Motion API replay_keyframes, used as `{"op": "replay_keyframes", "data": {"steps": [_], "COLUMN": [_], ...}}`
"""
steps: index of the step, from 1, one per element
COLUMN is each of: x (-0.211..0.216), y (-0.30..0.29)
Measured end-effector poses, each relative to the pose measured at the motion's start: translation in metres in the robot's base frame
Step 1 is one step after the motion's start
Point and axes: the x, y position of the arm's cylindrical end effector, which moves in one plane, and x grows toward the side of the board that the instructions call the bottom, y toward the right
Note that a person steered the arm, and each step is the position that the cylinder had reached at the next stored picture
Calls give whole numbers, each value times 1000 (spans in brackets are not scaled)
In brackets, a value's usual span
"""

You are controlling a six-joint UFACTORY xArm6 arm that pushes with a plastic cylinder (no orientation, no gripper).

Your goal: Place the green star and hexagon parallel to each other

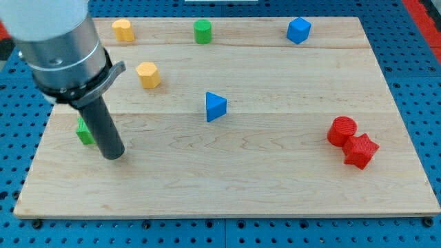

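Green star [84, 131] by board's left edge [41, 148], half hidden, behind and left of my tip [114, 156]; yellow hexagon [148, 74] apart above; no fingers.

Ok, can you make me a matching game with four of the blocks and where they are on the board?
Things:
1. blue cube
2. blue triangle
3. red star
4. green block

Places:
A. beside my tip, partly hidden by the rod
B. view's top right
C. near the middle
D. view's right, touching the red cylinder

Pairs: 1-B, 2-C, 3-D, 4-A
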Motion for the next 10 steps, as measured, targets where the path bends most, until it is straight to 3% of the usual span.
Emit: {"op": "replay_keyframes", "data": {"steps": [2,4,6,7,9,10], "x": [-78,-51,-120,-124,-178,-175], "y": [-26,-7,-50,-25,15,42]}}
